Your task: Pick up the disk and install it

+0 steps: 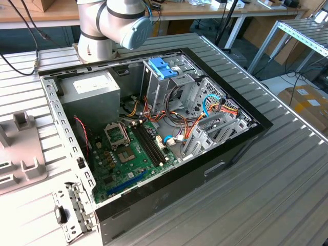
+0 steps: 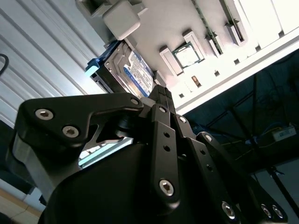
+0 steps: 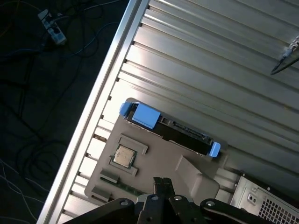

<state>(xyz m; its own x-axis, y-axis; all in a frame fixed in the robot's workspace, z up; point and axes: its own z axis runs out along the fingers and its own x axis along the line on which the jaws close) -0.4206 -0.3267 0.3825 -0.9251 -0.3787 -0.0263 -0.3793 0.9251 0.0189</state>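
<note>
This looks like a robot lab or a workshop. A big ribbed grey metal worktop [image 1: 287, 174] carries an open black computer case [image 1: 169, 192], and its green circuit board [image 1: 128, 164] is showing. A thick grey robot arm with a blue cap [image 1: 110, 25] stands behind the case. Long wooden benches [image 1: 179, 11] run along the back. Brown cardboard boxes [image 1: 306, 105] sit on the floor. In the first wrist view, a white plug strip [image 3: 52, 29] lies among thin loose wires [image 3: 28, 55] on the dark floor

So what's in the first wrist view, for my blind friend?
The disk, dark with blue ends, stands on its edge in a grey holder on a ribbed metal table. The black tool hangs nearby, shut and empty.
</note>
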